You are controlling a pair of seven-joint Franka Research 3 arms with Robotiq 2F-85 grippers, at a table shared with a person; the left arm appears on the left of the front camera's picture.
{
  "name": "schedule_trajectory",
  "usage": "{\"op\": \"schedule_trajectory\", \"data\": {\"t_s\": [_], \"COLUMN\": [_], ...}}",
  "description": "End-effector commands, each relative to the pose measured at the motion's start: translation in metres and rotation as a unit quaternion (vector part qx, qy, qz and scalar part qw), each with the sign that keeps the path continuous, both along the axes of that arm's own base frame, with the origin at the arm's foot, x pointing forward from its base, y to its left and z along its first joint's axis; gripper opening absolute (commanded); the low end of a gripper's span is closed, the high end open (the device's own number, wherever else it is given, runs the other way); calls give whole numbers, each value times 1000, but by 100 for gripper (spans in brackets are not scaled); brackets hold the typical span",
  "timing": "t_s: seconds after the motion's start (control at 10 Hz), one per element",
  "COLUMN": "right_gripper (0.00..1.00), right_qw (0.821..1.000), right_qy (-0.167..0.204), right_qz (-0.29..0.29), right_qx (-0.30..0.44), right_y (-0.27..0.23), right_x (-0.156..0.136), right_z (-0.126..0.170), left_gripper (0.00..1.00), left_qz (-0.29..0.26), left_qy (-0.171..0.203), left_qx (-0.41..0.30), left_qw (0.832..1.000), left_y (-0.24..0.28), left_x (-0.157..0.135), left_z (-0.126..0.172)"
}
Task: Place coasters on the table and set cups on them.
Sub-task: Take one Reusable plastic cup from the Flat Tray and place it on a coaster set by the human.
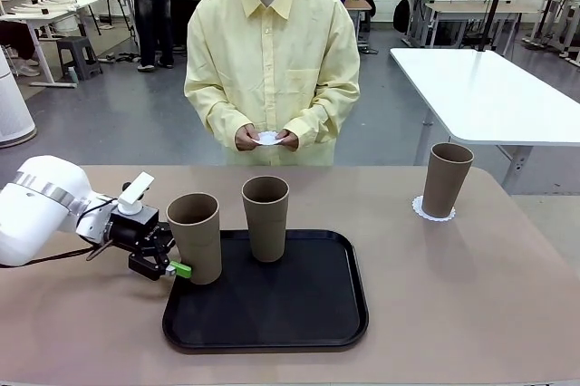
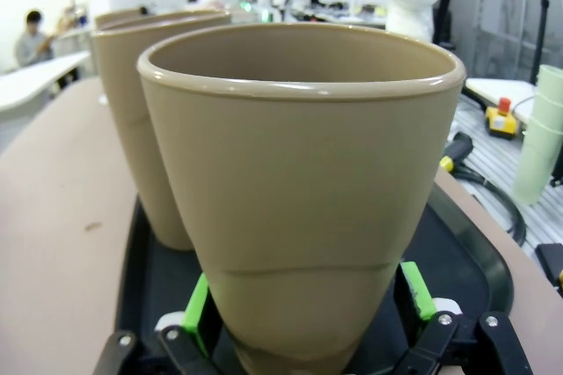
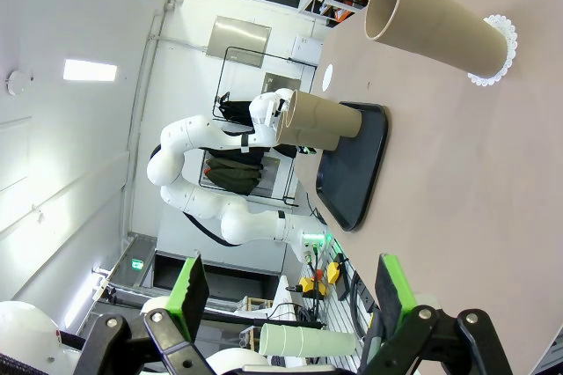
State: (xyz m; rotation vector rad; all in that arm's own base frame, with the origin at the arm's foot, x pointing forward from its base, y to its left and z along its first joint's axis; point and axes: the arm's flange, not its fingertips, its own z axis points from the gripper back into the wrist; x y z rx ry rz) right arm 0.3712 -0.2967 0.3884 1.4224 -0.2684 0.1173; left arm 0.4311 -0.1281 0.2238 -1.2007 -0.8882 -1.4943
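Both left end effector (image 2: pixel 303 303) pads (image 2: pixel 195 309) flank one cup (image 2: pixel 299 172).

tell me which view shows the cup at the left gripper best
Left wrist view: the cup stands close up between the left gripper's open pads. Front view shows it whole on the tray; right wrist view, small and sideways.

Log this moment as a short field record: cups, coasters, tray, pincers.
Left pincer: open, straddling the base of the left-hand tall grey-brown tumbler on the black rectangular tray
Second tumbler: upright on the tray, beside the first
Third tumbler: upright on a white lacy paper coaster, on the beige table, right side
Person: holds another white coaster in both hands
Right pincer: open, holding nothing
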Motion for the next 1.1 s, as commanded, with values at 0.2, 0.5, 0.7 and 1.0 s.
{"op": "schedule_trajectory", "data": {"t_s": [0.2, 0.5, 0.7, 1.0], "right_gripper": [100, 100, 100, 100], "right_qw": [1000, 1000, 1000, 1000], "right_qy": [8, 8, 8, 8], "right_qz": [-3, -3, -3, -3], "right_qx": [-2, -2, -2, -2], "right_y": [0, 0, 0, 0], "right_x": [1, 1, 1, 1], "right_z": [0, 0, 0, 0], "left_gripper": [100, 40, 34, 0], "left_qz": [-37, -46, -49, -20], "left_qy": [-24, -13, -11, -22], "left_qx": [13, -3, -7, -9], "left_qw": [999, 999, 999, 1000], "left_y": [-16, -16, -16, -11], "left_x": [-2, -2, -3, -7], "left_z": [-3, -3, -2, 14]}}
